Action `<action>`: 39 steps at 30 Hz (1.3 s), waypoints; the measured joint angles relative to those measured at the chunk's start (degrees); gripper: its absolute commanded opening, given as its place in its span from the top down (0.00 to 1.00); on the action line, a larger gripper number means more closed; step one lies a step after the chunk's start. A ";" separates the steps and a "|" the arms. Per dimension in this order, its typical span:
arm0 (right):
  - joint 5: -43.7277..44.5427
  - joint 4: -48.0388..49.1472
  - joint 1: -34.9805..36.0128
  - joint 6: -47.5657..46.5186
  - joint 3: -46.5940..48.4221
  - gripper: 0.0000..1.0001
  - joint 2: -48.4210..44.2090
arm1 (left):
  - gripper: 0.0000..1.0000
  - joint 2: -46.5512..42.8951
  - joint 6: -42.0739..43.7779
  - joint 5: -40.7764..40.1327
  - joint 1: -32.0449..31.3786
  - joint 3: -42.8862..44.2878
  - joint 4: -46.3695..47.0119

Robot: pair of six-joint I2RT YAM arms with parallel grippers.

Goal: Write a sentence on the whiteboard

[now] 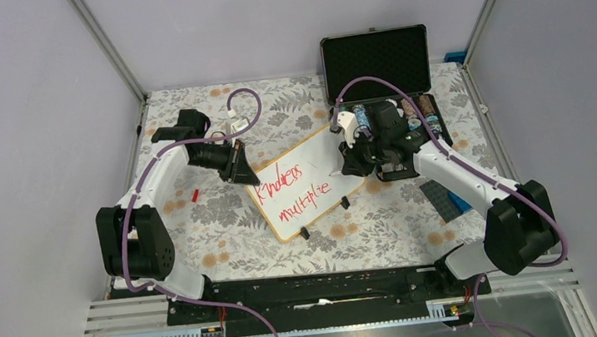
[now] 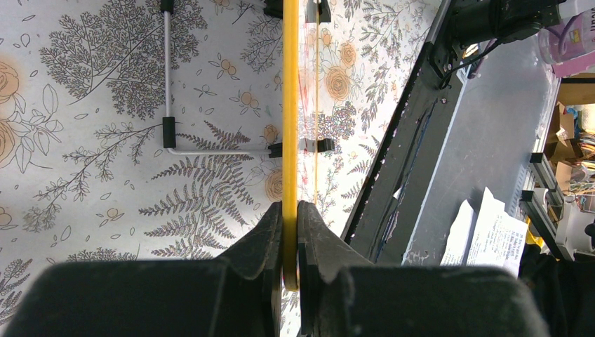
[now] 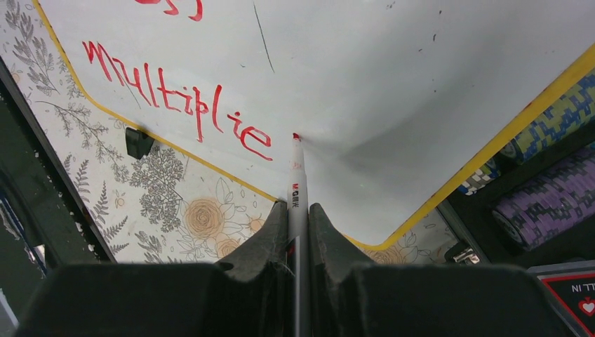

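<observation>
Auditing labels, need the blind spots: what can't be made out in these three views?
Right wrist: sentence's upper line is cut off by the top edge; marker's rear is hidden inside the right hand.
Left wrist: whiteboard is edge-on in the left hand, so its face is hidden.
Top: lettering too small to read surely; right hand covers the marker tip.

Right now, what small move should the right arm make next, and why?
Probably stroke an "s" just right of the last "e". The sentence ends at "multiplie", the marker tip sits just past it, the right gripper is shut on the marker, and the left gripper clamps the whiteboard rim.
</observation>
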 measured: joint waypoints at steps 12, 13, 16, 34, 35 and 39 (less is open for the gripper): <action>-1.29 0.02 0.39 0.31 0.50 1.00 0.63 | 1.00 0.07 0.02 0.02 0.00 0.00 0.02; -1.29 0.04 0.42 0.28 0.46 1.00 0.63 | 1.00 0.09 0.02 0.02 -0.02 0.00 0.04; -1.36 0.13 0.42 0.26 0.15 1.00 0.63 | 1.00 0.11 0.02 0.02 0.00 0.00 0.07; -0.70 0.04 0.50 -0.59 -2.21 1.00 0.20 | 1.00 0.42 0.00 0.02 -0.02 0.31 -0.11; -0.68 0.04 0.46 -0.63 -2.27 1.00 0.13 | 1.00 0.42 0.00 0.02 -0.02 0.31 -0.11; -0.04 0.07 0.09 -1.05 -3.13 1.00 -0.48 | 1.00 0.42 0.00 0.02 -0.02 0.31 -0.11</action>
